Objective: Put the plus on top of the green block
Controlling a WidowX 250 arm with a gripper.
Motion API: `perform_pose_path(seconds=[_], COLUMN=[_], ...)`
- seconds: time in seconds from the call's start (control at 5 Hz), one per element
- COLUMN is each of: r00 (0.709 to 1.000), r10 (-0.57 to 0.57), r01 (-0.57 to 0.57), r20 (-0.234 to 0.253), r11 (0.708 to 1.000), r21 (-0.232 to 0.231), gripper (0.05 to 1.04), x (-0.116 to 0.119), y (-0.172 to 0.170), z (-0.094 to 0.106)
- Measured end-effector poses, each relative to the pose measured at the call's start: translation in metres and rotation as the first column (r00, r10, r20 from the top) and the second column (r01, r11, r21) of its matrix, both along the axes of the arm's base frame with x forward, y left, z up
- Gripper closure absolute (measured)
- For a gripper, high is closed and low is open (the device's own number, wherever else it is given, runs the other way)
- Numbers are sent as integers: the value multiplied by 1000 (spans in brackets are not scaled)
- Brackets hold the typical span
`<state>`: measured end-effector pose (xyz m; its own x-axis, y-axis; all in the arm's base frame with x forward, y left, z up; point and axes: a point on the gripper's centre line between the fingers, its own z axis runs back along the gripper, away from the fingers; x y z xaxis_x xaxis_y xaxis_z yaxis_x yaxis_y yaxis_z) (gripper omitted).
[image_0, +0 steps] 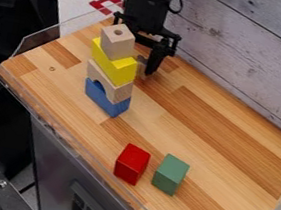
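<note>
The black gripper (154,63) hangs behind a multicoloured block tower (120,71), whether open or closed I can't tell; a green rectangular block (169,175) stands near a red block (130,165).

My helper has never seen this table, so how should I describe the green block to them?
On the wooden tabletop, find the stacked tower with a yellow piece in it. From there, look down the picture to two separate blocks side by side. The green block is the right-hand one in the picture; its neighbour is red.
</note>
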<state>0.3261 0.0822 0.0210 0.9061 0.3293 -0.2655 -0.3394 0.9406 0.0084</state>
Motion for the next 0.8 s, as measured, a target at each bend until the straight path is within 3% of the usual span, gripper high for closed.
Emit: perform_pose_path(seconds=[0.2,0.6,0.8], r00=[1000,1000,993], r10=[8,-3,-54], r01=[-8,2,50], r20=[4,22,102], r11=[1000,1000,998], r21=[2,17,38], gripper=[652,668,668], x=[0,-5,1], y=[0,-5,-21], z=[-1,5,31])
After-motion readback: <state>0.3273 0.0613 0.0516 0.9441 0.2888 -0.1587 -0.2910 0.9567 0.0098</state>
